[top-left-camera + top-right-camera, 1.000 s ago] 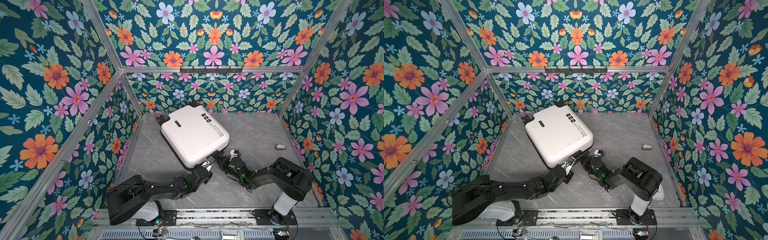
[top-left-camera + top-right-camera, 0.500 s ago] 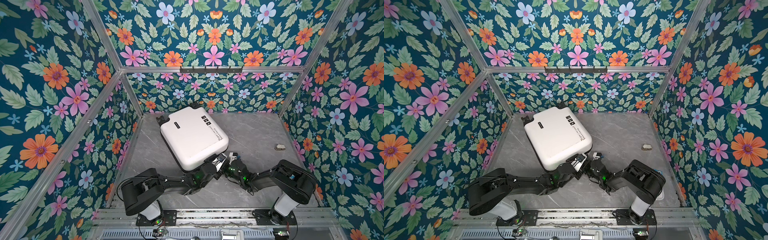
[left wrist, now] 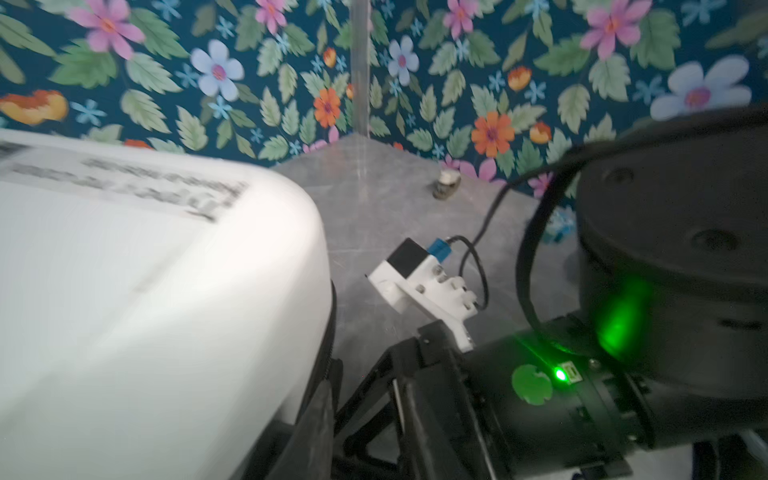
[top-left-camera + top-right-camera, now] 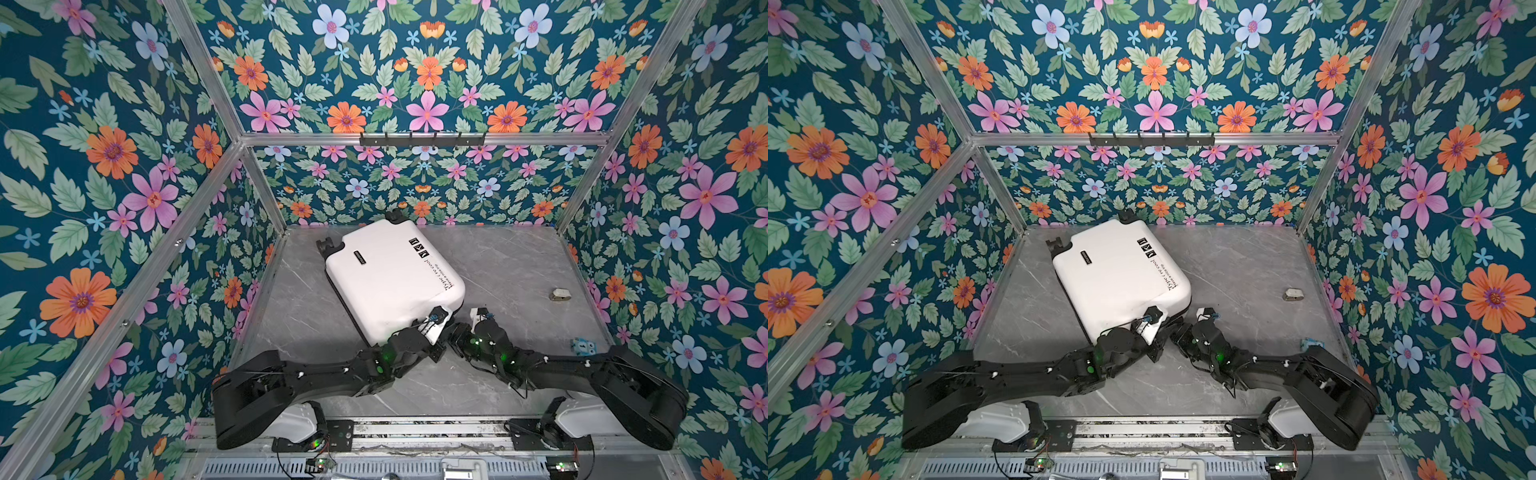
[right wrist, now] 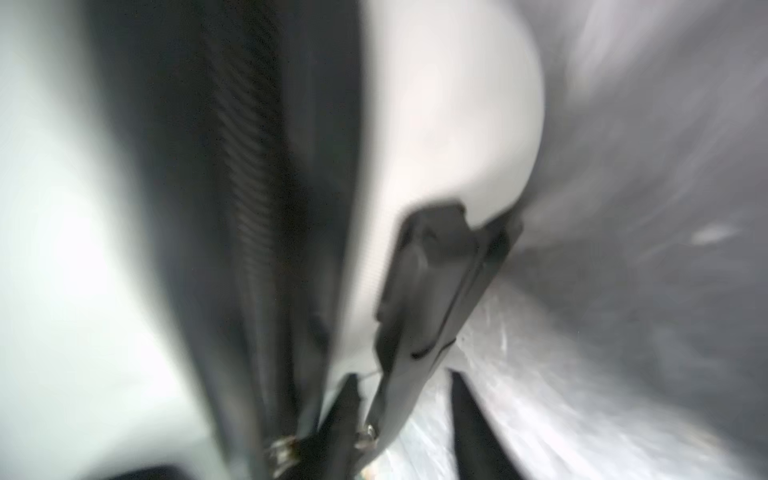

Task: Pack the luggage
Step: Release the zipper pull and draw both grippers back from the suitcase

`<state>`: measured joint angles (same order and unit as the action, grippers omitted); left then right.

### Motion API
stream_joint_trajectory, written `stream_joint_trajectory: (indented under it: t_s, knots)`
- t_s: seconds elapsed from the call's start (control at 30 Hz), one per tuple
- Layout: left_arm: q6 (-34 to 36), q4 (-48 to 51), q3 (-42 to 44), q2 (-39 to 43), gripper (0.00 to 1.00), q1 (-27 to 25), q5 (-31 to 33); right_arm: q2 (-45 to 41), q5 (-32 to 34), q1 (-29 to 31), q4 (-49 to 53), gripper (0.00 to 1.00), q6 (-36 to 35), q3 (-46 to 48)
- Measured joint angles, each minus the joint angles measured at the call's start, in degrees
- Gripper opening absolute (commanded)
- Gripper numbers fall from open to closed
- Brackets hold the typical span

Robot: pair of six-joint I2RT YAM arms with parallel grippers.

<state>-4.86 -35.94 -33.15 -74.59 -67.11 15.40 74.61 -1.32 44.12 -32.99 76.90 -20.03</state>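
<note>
The luggage (image 4: pixel 390 282) (image 4: pixel 1121 278) is a white hard-shell suitcase lying closed and flat on the grey table, wheels toward the back wall. Both arms meet at its near corner. My left gripper (image 4: pixel 439 345) (image 4: pixel 1156 347) (image 3: pixel 370 419) is raised beside the shell (image 3: pixel 145 311), jaws a little apart and nothing between them. My right gripper (image 4: pixel 455 337) (image 4: pixel 1177 337) (image 5: pixel 409 411) is open against the black zipper band (image 5: pixel 249 174). A black zipper pull (image 5: pixel 436 291) hangs between its fingers, close to one fingertip (image 5: pixel 347 400).
A small grey-white object (image 4: pixel 561 295) (image 4: pixel 1293 294) lies on the table at the right. A small blue-and-white item (image 4: pixel 582 345) (image 4: pixel 1312 343) sits by the right wall. Flowered walls close in three sides, and a black hook rail (image 4: pixel 422 139) hangs on the back wall.
Both grippers have gone from shut to jaws apart at the suitcase's near corner. The left arm's elbow swung inward and back out. The suitcase has shifted only slightly.
</note>
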Motion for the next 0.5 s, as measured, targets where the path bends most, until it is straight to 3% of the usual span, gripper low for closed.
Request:
stream_joint_trajectory:
  t_s: [0.33,0.5]
  knots:
    - [-18.69,21.92,0.76,18.01,0.41,-0.72,9.22,-21.57,1.38,-4.9,27.43,0.87,-16.02,-3.34]
    - [-28.28,34.93,0.39,29.53,0.44,-0.37,20.65,-27.3,-1.81,-13.4,35.1,0.91,-24.61,-8.33]
